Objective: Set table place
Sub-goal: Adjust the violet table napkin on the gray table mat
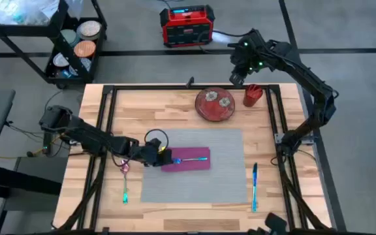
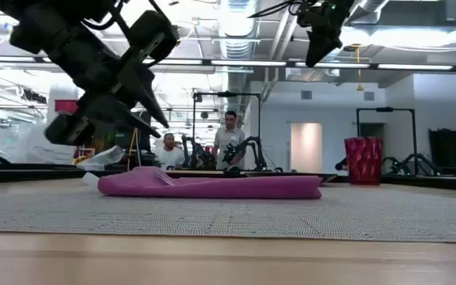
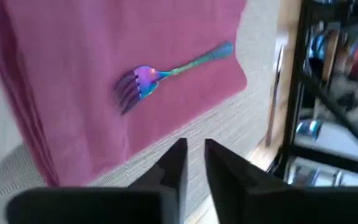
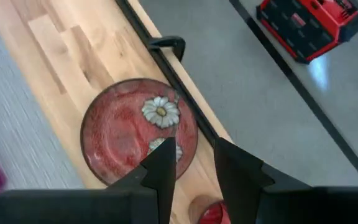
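The grey placemat [image 1: 198, 179] lies flat in the middle of the light-wood table [image 1: 175, 104]. A folded magenta napkin [image 1: 187, 160] rests on the placemat's left half, and an iridescent fork [image 3: 166, 71] lies on top of it. My left gripper [image 1: 164, 156] hovers at the napkin's left end, just above the placemat, fingers a narrow gap apart and holding nothing. My right gripper [image 1: 240, 73] hangs high over the table's far edge, open and empty, above a red flowered plate [image 4: 123, 130] and a red cup [image 1: 253, 96].
A spoon [image 1: 125, 183] lies on the wood left of the placemat and a blue-handled knife [image 1: 254, 186] right of it. A black cart [image 1: 77, 46] with bowls stands beyond the far left corner. A red power unit [image 1: 187, 25] sits on the floor. People stand in the room behind.
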Robot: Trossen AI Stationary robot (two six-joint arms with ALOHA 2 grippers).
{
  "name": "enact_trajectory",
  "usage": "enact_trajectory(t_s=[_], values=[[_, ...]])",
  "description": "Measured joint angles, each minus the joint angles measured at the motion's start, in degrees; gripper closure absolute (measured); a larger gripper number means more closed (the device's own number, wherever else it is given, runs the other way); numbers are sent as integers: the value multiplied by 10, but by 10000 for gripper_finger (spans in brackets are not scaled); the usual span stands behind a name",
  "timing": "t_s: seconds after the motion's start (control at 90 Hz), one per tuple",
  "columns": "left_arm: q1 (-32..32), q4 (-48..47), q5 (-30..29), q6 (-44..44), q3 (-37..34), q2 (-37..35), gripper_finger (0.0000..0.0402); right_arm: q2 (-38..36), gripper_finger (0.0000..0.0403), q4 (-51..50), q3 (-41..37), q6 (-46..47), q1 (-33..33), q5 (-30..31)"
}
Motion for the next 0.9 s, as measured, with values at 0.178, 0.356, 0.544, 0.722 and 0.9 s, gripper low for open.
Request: enact_trajectory(t_s=[0.178,0.356,0.544,0.722,0.9], values=[[24,-64,9,29,0,-28,256,-12,305,-14,0,0,1,-4],[24,-233,12,-67,0,-38,221,-11,305,-25,0,0,5,-3],[29,-215,-1,-91,0,-39,219,-11,305,-16,-17,9,16,-2],[34,-222,-4,-85,0,-37,220,-11,307,-13,-131,35,39,-17],[35,-224,-6,-82,0,-37,220,-37,359,80,-312,50,99,-16]])
